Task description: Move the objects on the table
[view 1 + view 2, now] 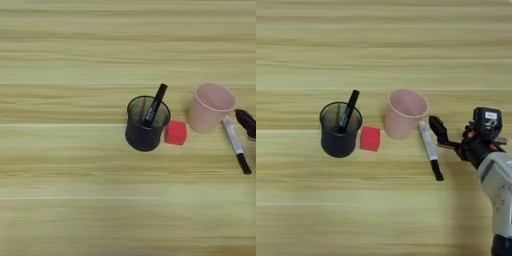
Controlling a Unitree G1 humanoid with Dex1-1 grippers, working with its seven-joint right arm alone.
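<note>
A small red cube (370,138) sits on the table (381,210) between a black mesh cup (340,131) and a pink cup (404,114). The white-grey marker (429,146) lies flat just right of the pink cup, its black cap pointing toward the near edge. My right gripper (442,136) hovers just right of the marker's upper half, open and holding nothing. In the left eye view only one black fingertip (246,123) shows at the right edge, beside the marker (234,140).
A thin black pen (348,111) stands tilted in the black mesh cup. The pink cup stands upright and looks empty. My silver forearm (500,190) comes in from the bottom right corner.
</note>
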